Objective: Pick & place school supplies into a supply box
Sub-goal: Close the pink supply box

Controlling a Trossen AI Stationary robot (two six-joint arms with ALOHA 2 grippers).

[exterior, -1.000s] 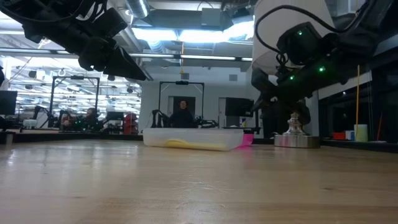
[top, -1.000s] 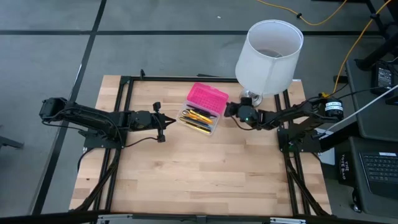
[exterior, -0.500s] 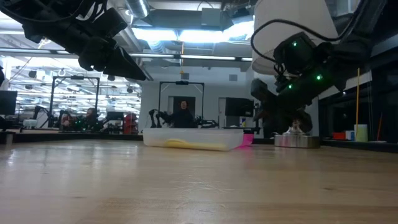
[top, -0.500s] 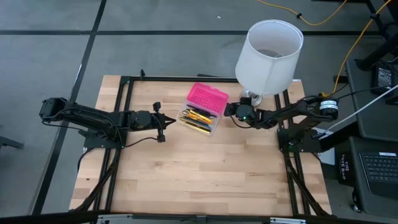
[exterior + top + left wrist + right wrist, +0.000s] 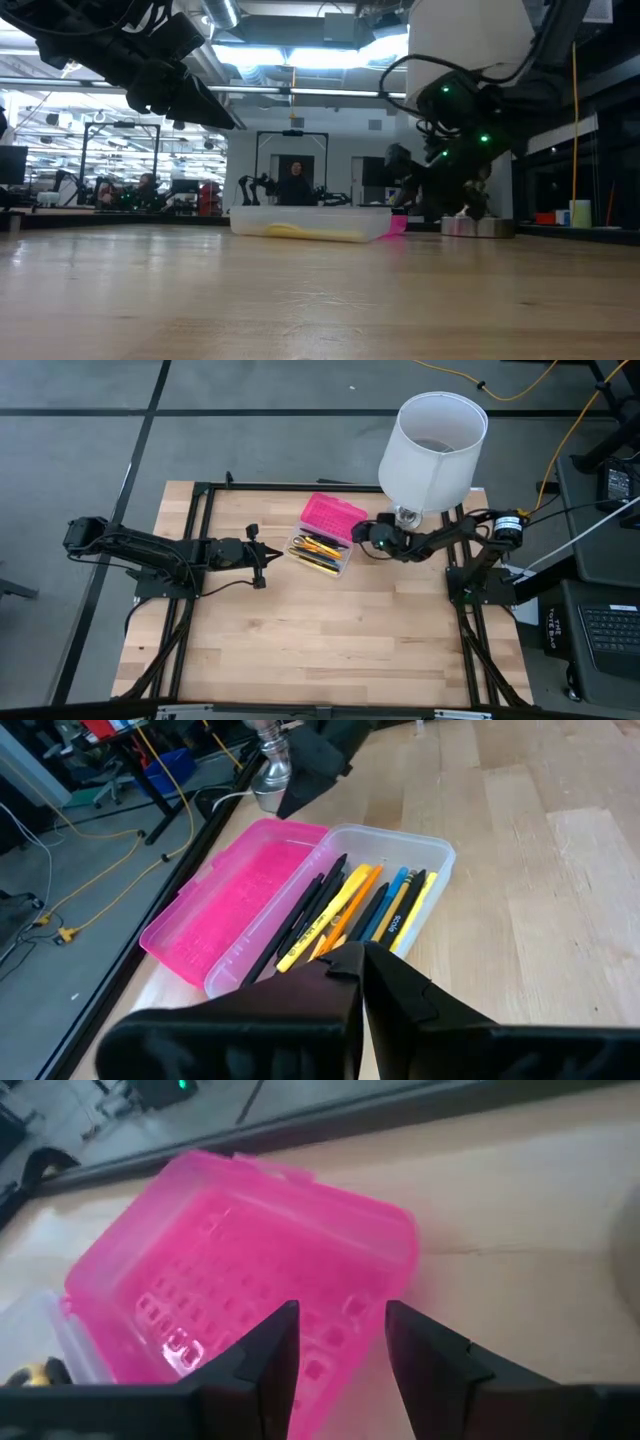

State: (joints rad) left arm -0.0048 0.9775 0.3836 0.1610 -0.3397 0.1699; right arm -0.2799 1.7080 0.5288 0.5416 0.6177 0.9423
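Supply box (image 5: 326,535): lies open on the desk (image 5: 330,640), upper centre of the high view; bright pink half (image 5: 250,1285) toward the frame's top, translucent clear half (image 5: 385,855) below it.

School supplies (image 5: 350,915): pens and pencils in black, yellow, orange and blue, lying lengthwise side by side in the clear half.

Desk: pale wood planks, bare across the lower half of the high view, edged by a black metal frame (image 5: 200,495).

Lamp (image 5: 432,445): white shade, upper right of the high view, at the desk's far edge; its metal base (image 5: 478,226) shows at right in the low view.

Left tool (image 5: 268,556): fingers pressed together, holding nothing, pointing at the box from just left of it in the high view, not touching it.

Right tool (image 5: 340,1342): fingers spread, empty, just right of the pink half in the high view, nose aimed at that half.

Floor: grey, crossed by dark lines; yellow cable (image 5: 520,385) at upper right of the high view.

Room, low view: open workshop with ceiling lights, benches and equipment; a person (image 5: 293,183) at centre background beyond the box.
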